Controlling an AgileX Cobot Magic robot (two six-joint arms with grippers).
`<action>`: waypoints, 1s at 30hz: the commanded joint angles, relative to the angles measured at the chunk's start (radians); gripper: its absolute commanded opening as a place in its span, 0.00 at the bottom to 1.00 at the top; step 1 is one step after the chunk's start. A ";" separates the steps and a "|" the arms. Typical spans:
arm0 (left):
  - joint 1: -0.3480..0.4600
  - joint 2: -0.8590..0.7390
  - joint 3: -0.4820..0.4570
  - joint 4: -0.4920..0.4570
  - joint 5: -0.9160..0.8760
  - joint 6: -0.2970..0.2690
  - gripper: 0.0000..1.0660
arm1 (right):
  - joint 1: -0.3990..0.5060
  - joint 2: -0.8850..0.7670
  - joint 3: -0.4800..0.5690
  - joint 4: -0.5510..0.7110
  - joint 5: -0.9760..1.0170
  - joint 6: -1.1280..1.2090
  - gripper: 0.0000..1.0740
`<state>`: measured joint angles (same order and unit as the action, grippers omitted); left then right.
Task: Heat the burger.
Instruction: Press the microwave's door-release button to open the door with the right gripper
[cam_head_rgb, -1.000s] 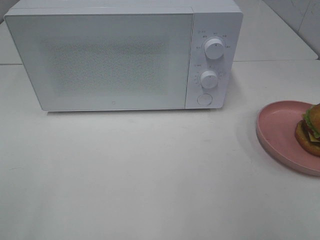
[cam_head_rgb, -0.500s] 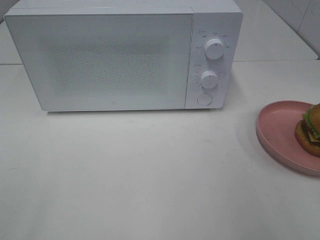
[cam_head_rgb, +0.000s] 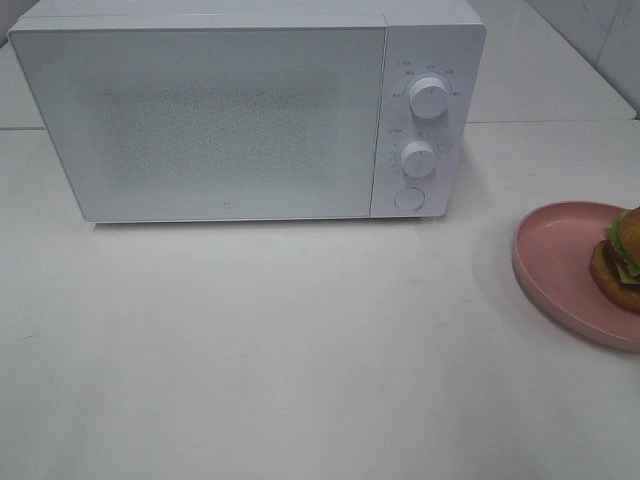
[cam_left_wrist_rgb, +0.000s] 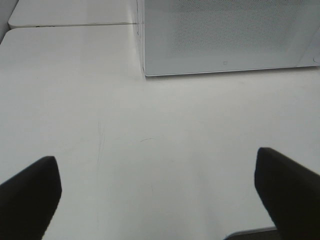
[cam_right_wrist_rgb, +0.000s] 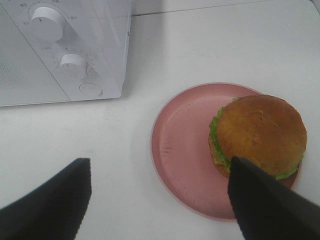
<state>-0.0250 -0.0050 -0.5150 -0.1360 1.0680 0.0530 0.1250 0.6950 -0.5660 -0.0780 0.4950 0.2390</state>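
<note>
White microwave (cam_head_rgb: 230, 110) sits at the back of the counter (cam_head_rgb: 300, 350), its door (cam_head_rgb: 200, 120) shut, so the task is at its very start. The burger (cam_right_wrist_rgb: 260, 132) rests on a pink plate (cam_right_wrist_rgb: 182, 150) on the counter, to the right of the microwave and apart from it, half cut off by the edge of the high view. Right pincer (cam_right_wrist_rgb: 160, 172) hangs above the plate, spread wide and empty, 1 finger crossing in front of the burger in the wrist view. Left pincer (cam_left_wrist_rgb: 157, 172) is spread too, holding nothing, over bare counter in front of the door. Next comes opening the door: likely a press on the round button (cam_head_rgb: 408, 198) under the 2 knobs (cam_head_rgb: 428, 97) — though its marking is too small to read. Only then can the burger go inside.
</note>
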 joint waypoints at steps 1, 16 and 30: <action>0.004 -0.024 0.000 0.004 -0.001 -0.001 0.92 | -0.005 0.055 -0.006 -0.006 -0.093 -0.010 0.70; 0.004 -0.024 0.000 0.004 -0.001 -0.001 0.92 | -0.003 0.315 -0.006 -0.013 -0.439 -0.013 0.70; 0.004 -0.024 0.000 0.004 -0.001 -0.001 0.92 | -0.003 0.486 0.078 -0.015 -0.827 -0.035 0.70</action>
<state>-0.0250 -0.0050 -0.5150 -0.1360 1.0680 0.0530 0.1250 1.1810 -0.4890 -0.0850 -0.2980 0.2150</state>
